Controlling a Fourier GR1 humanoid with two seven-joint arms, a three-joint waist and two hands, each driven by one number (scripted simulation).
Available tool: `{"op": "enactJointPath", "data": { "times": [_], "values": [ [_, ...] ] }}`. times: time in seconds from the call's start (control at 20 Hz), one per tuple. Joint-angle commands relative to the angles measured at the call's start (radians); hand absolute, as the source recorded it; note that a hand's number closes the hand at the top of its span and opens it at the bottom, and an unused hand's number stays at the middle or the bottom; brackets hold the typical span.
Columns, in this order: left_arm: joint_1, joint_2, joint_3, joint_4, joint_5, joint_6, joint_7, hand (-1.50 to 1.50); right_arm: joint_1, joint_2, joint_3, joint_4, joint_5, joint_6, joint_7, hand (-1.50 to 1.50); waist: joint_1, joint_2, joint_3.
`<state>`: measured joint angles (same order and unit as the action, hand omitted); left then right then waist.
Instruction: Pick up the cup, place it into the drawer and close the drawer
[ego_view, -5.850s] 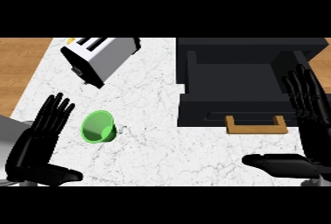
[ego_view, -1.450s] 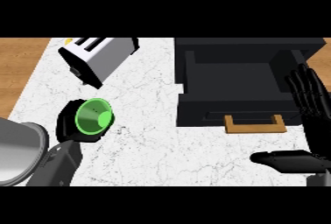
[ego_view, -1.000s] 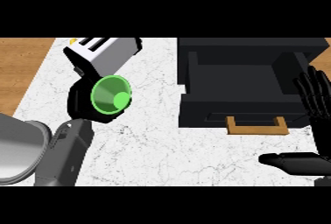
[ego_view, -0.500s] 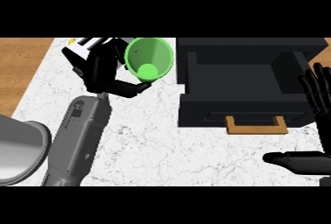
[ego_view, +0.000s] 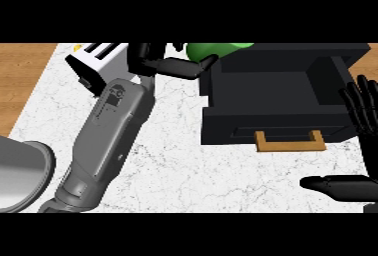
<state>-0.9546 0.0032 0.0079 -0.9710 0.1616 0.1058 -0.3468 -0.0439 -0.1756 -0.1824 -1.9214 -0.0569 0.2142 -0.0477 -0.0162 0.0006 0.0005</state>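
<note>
The left robot hand (ego_view: 166, 62) has carried the cup (ego_view: 214, 49) up beside the drawer (ego_view: 280, 95).

The cup (ego_view: 214, 49) is bright green. The drawer (ego_view: 284, 100) is black all over, with a tan wooden handle (ego_view: 289, 142). The counter (ego_view: 199, 175) is white marble with fine grey veins. The toaster (ego_view: 94, 62) is white with black slots. Both hands, left (ego_view: 159, 62) and right (ego_view: 358, 145), are black; the left forearm (ego_view: 103, 145) is grey. A brown wood floor (ego_view: 18, 80) flanks the counter.

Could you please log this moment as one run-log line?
left hand: holds cup, raised at drawer's far-left corner | drawer: open | right hand: open, resting
</note>
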Motion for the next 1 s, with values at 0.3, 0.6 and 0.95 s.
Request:
{"op": "enactJointPath", "data": {
  "times": [0.3, 0.6, 0.95],
  "values": [
    [-0.262, -0.003, -0.127, 0.289, 0.174, 0.179, 0.055, 1.5, -0.045, 0.004, 0.008, 0.033, 0.009, -0.003, 0.001, -1.5, -0.023, 0.006, 0.0],
    [-0.301, -0.003, -0.224, 0.451, 0.274, 0.207, -0.019, 1.5, -0.078, -0.023, -0.012, 0.044, -0.029, 0.028, 0.01, -1.5, -0.044, 0.013, 0.0],
    [-0.289, -0.003, -0.384, 0.489, 0.38, 0.245, -0.04, 1.5, -0.049, 0.0, 0.017, 0.039, -0.005, 0.025, 0.003, -1.5, -0.048, 0.011, 0.0]
  ]
}}
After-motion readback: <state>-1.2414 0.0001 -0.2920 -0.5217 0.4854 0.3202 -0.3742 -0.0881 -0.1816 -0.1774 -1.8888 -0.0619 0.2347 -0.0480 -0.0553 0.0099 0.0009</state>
